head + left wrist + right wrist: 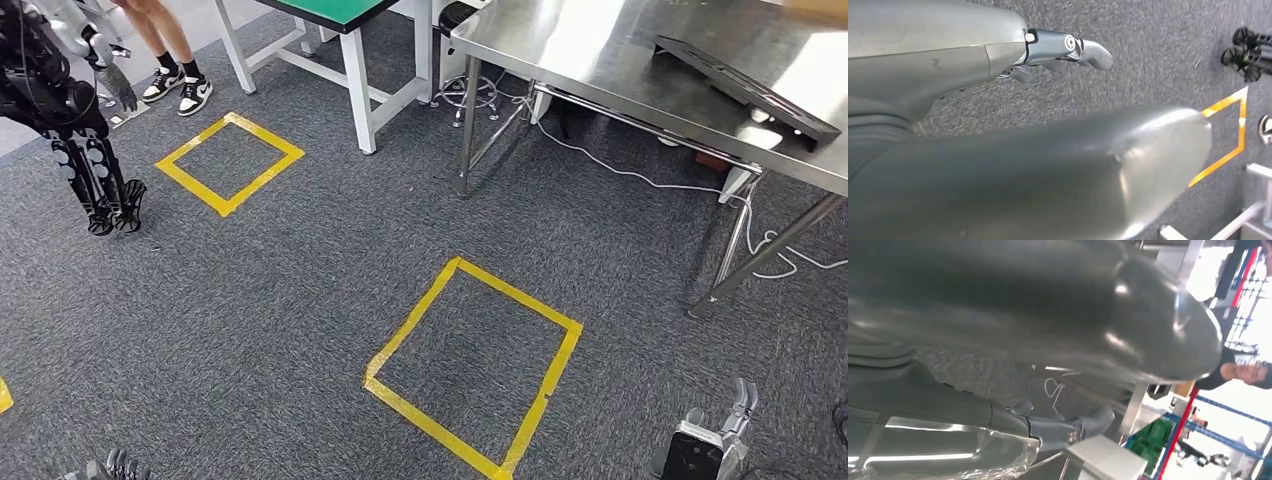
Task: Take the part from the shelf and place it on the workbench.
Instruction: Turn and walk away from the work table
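Your robot faces grey carpet (pixel 250 330) marked with 2 full yellow tape squares: one at centre (pixel 470 365), one further off to the left (pixel 229 162). The steel workbench (pixel 600 60) stands at upper right, with a dark flat tray (pixel 745 85) lying tilted on it and white cables (pixel 640 175) trailing beneath. A white-framed table with a green top (pixel 335 15) stands behind it. A second dark robot (pixel 60 110) stands at far left, and a person's legs in black-and-white shoes (pixel 180 85) are near it.

Left hand (pixel 1063 50): hangs over the carpet, fingers loosely extended, nothing in it. Right hand (pixel 1068 427): fingers part-curled, nothing held that you can see. I cannot tell where the part or the shelf is.
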### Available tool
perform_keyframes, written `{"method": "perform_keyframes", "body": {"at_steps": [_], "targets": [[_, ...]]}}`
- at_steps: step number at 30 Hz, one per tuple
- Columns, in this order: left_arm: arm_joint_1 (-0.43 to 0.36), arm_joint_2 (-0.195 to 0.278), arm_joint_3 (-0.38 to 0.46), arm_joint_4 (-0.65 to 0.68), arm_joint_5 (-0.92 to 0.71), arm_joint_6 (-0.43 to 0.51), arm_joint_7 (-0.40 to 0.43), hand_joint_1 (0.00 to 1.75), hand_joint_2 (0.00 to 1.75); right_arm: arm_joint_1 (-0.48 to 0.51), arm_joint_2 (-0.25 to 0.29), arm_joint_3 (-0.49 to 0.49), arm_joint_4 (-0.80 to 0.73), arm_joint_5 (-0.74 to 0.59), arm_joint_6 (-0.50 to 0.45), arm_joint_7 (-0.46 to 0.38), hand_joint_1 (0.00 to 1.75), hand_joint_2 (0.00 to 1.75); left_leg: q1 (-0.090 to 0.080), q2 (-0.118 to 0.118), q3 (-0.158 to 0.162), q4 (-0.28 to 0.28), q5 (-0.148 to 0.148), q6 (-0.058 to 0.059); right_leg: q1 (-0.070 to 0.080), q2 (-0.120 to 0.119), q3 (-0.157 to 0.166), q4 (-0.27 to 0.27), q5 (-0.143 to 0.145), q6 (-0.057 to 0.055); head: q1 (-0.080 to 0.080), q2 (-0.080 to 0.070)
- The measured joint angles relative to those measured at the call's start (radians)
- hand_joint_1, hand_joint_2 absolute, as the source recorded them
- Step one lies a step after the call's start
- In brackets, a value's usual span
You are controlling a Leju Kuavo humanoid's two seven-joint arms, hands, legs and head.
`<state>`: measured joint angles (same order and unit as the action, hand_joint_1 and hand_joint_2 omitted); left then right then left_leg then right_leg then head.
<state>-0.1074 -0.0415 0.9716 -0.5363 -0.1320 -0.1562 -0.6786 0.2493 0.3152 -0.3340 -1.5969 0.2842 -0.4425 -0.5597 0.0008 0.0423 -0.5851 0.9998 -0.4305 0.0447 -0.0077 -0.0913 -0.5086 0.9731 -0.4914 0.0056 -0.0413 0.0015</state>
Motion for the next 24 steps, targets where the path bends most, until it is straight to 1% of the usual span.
{"method": "perform_keyframes", "body": {"at_steps": [1, 2, 3, 4, 5, 6, 7, 8, 9, 10, 11, 12, 13, 14, 15, 16, 17, 18, 19, 20, 21, 22, 23, 24], "targets": [[0.001, 0.000, 0.000, -0.002, 0.000, 0.000, 0.000, 0.00, 0.00, -0.001, 0.000, 0.002, 0.001, 0.000, 0.000, 0.000, 0.00, 0.00, 0.002, -0.010, 0.006, -0.012, 0.006, 0.005, 0.001, 0.005, -0.001, 0.005, -0.006, 0.004, 0.002, 0.000], [0.001, -0.001, 0.000, -0.004, 0.001, 0.001, 0.000, 0.00, 0.00, -0.002, -0.001, 0.003, 0.002, 0.000, 0.000, -0.001, 0.00, 0.00, 0.005, -0.020, 0.013, -0.025, 0.013, 0.012, 0.002, 0.019, -0.010, 0.028, -0.020, 0.004, 0.003, 0.000], [0.000, -0.002, 0.000, -0.005, 0.002, 0.001, 0.000, 0.00, 0.00, -0.003, -0.003, 0.004, 0.003, 0.000, 0.000, -0.001, 0.00, 0.00, 0.008, -0.030, 0.018, -0.036, 0.020, 0.018, 0.001, 0.041, -0.033, 0.076, -0.045, 0.002, 0.006, 0.000], [0.000, -0.003, 0.000, -0.005, 0.003, 0.001, 0.000, 0.00, 0.00, -0.003, -0.004, 0.004, 0.004, 0.000, 0.000, -0.001, 0.00, 0.00, 0.008, -0.040, 0.018, -0.039, 0.022, 0.020, -0.003, 0.064, -0.065, 0.143, -0.075, -0.001, 0.009, 0.000], [-0.001, -0.004, 0.000, -0.006, 0.004, 0.001, 0.001, 0.00, 0.00, -0.003, -0.005, 0.004, 0.007, 0.000, 0.000, -0.001, 0.00, 0.00, 0.008, -0.051, 0.017, -0.039, 0.024, 0.023, -0.005, 0.078, -0.103, 0.217, -0.103, -0.003, 0.011, 0.000], [0.000, -0.004, 0.000, -0.006, 0.006, 0.001, 0.003, 0.00, 0.00, -0.002, -0.006, 0.004, 0.009, 0.000, -0.001, 0.000, 0.00, 0.00, 0.008, -0.063, 0.015, -0.039, 0.024, 0.022, -0.007, 0.084, -0.134, 0.273, -0.120, -0.001, 0.013, 0.000], [0.002, -0.006, 0.000, -0.008, 0.008, 0.001, 0.004, 0.00, 0.00, -0.002, -0.007, 0.004, 0.012, 0.000, -0.001, 0.001, 0.00, 0.00, 0.008, -0.074, 0.015, -0.038, 0.024, 0.022, -0.009, 0.087, -0.148, 0.294, -0.120, 0.006, 0.013, 0.000], [0.003, -0.008, 0.000, -0.010, 0.010, 0.000, 0.006, 0.00, 0.00, -0.003, -0.008, 0.004, 0.014, 0.002, -0.002, 0.002, 0.00, 0.00, 0.008, -0.086, 0.015, -0.037, 0.023, 0.021, -0.011, 0.088, -0.143, 0.276, -0.103, 0.015, 0.013, 0.000], [0.003, -0.010, 0.000, -0.013, 0.012, 0.000, 0.008, 0.00, 0.00, -0.003, -0.009, 0.004, 0.015, 0.004, -0.002, 0.003, 0.00, 0.00, 0.008, -0.098, 0.016, -0.035, 0.022, 0.018, -0.014, 0.091, -0.119, 0.219, -0.073, 0.025, 0.013, 0.000], [0.004, -0.013, 0.000, -0.015, 0.014, -0.001, 0.009, 0.00, 0.00, -0.004, -0.011, 0.004, 0.017, 0.007, -0.002, 0.004, 0.00, 0.00, 0.008, -0.110, 0.015, -0.030, 0.020, 0.014, -0.019, 0.106, -0.085, 0.143, -0.039, 0.035, 0.014, 0.000], [0.004, -0.016, 0.000, -0.017, 0.016, -0.002, 0.010, 0.00, 0.00, -0.004, -0.013, 0.004, 0.018, 0.010, -0.002, 0.005, 0.00, 0.00, 0.006, -0.120, 0.011, -0.022, 0.017, 0.008, -0.022, 0.120, -0.058, 0.078, -0.012, 0.038, 0.014, 0.000], [0.004, -0.018, 0.000, -0.019, 0.018, -0.003, 0.010, 0.00, 0.00, -0.004, -0.014, 0.004, 0.019, 0.013, -0.002, 0.007, 0.00, 0.00, 0.004, -0.128, 0.007, -0.015, 0.013, 0.001, -0.024, 0.130, -0.038, 0.034, 0.005, 0.036, 0.014, 0.000], [0.005, -0.018, 0.001, -0.020, 0.019, -0.004, 0.010, 0.00, 0.00, -0.005, -0.015, 0.004, 0.020, 0.014, -0.002, 0.009, 0.00, 0.00, 0.004, -0.135, 0.003, -0.009, 0.010, -0.006, -0.023, 0.137, -0.030, 0.014, 0.012, 0.031, 0.015, 0.000], [0.008, -0.019, 0.001, -0.020, 0.019, -0.005, 0.009, 0.00, 0.00, -0.005, -0.015, 0.003, 0.020, 0.015, -0.002, 0.010, 0.00, 0.00, 0.004, -0.140, 0.000, -0.006, 0.010, -0.012, -0.020, 0.131, -0.029, 0.014, 0.013, 0.023, 0.014, 0.000], [0.011, -0.019, 0.001, -0.020, 0.019, -0.007, 0.007, 0.00, 0.00, -0.004, -0.015, 0.003, 0.020, 0.016, -0.002, 0.010, 0.00, 0.00, 0.008, -0.144, -0.003, -0.005, 0.009, -0.017, -0.023, 0.124, -0.026, 0.014, 0.015, 0.016, 0.014, 0.000], [0.014, -0.020, 0.001, -0.020, 0.018, -0.009, 0.005, 0.00, 0.00, -0.004, -0.015, 0.002, 0.020, 0.016, -0.002, 0.010, 0.00, 0.00, 0.011, -0.137, -0.007, 0.002, 0.005, -0.022, -0.025, 0.118, -0.024, 0.013, 0.017, 0.010, 0.014, 0.000], [0.016, -0.021, 0.001, -0.019, 0.018, -0.010, 0.002, 0.00, 0.00, -0.004, -0.015, 0.001, 0.020, 0.016, -0.001, 0.010, 0.00, 0.00, 0.013, -0.121, -0.015, 0.023, -0.008, -0.026, -0.027, 0.111, -0.021, 0.011, 0.018, 0.003, 0.012, 0.000], [0.017, -0.022, 0.001, -0.018, 0.017, -0.011, 0.001, 0.00, 0.00, -0.002, -0.015, 0.000, 0.020, 0.016, 0.000, 0.010, 0.00, 0.00, 0.015, -0.099, -0.035, 0.067, -0.032, -0.031, -0.028, 0.103, -0.018, 0.010, 0.017, -0.004, 0.009, 0.000], [0.016, -0.023, 0.001, -0.018, 0.017, -0.011, -0.001, 0.00, 0.00, -0.001, -0.015, -0.002, 0.020, 0.015, 0.000, 0.009, 0.00, 0.00, 0.016, -0.075, -0.063, 0.127, -0.062, -0.035, -0.023, 0.095, -0.015, 0.010, 0.015, -0.010, 0.007, 0.000], [0.016, -0.024, 0.000, -0.016, 0.015, -0.011, -0.002, 0.00, 0.00, 0.001, -0.015, -0.006, 0.020, 0.012, 0.002, 0.009, 0.00, 0.00, 0.018, -0.060, -0.098, 0.199, -0.093, -0.039, -0.020, 0.085, -0.014, 0.010, 0.013, -0.014, 0.004, 0.000], [0.016, -0.025, 0.000, -0.014, 0.013, -0.010, -0.004, 0.00, 0.00, 0.002, -0.015, -0.011, 0.020, 0.005, 0.008, 0.009, 0.00, 0.00, 0.020, -0.052, -0.129, 0.259, -0.114, -0.042, -0.017, 0.076, -0.013, 0.010, 0.011, -0.017, 0.004, 0.000], [0.016, -0.026, -0.001, -0.011, 0.011, -0.009, -0.007, 0.00, 0.00, 0.002, -0.014, -0.017, 0.020, -0.003, 0.017, 0.009, 0.00, 0.00, 0.022, -0.049, -0.147, 0.290, -0.118, -0.043, -0.014, 0.067, -0.012, 0.010, 0.009, -0.019, 0.004, 0.000], [0.016, -0.027, -0.002, -0.007, 0.008, -0.007, -0.010, 0.00, 0.00, 0.002, -0.013, -0.024, 0.021, -0.011, 0.027, 0.008, 0.00, 0.00, 0.022, -0.047, -0.148, 0.287, -0.105, -0.043, -0.012, 0.058, -0.011, 0.010, 0.007, -0.021, 0.004, 0.000], [0.015, -0.027, -0.004, -0.005, 0.007, -0.005, -0.012, 0.00, 0.00, 0.002, -0.012, -0.031, 0.021, -0.015, 0.038, 0.006, 0.00, 0.00, 0.022, -0.044, -0.127, 0.244, -0.078, -0.039, -0.010, 0.050, -0.008, 0.010, 0.005, -0.021, 0.004, 0.000]]}}
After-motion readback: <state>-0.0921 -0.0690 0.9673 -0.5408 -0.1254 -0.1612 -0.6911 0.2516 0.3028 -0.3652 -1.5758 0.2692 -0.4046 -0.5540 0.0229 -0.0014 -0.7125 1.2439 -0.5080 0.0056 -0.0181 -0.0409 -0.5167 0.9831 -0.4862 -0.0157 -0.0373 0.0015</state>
